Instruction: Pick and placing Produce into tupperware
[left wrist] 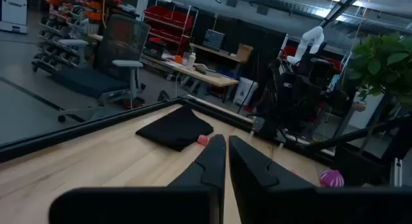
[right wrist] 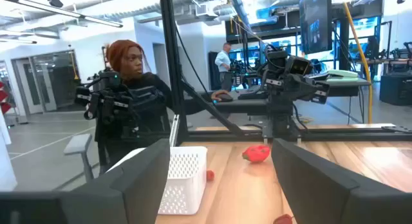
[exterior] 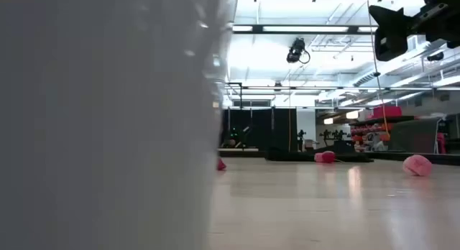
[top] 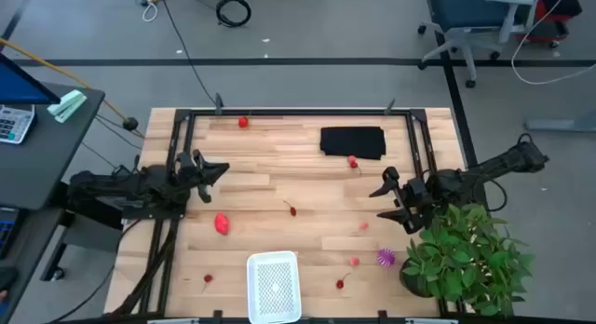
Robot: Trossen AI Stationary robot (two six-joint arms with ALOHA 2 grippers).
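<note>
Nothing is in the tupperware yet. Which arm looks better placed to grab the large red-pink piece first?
Left, probably. The left gripper hovers nearer to the large red-pink piece, though its fingers are shut. The right gripper, open, sits across the table beside the potted plant. The tupperware is empty.

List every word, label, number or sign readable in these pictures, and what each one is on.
None can be read.
The calculator beside the table has keys too small to read.
The monitors in the room behind are too blurred to read.
The tupperware, the produce and the black cloth show no print.
</note>
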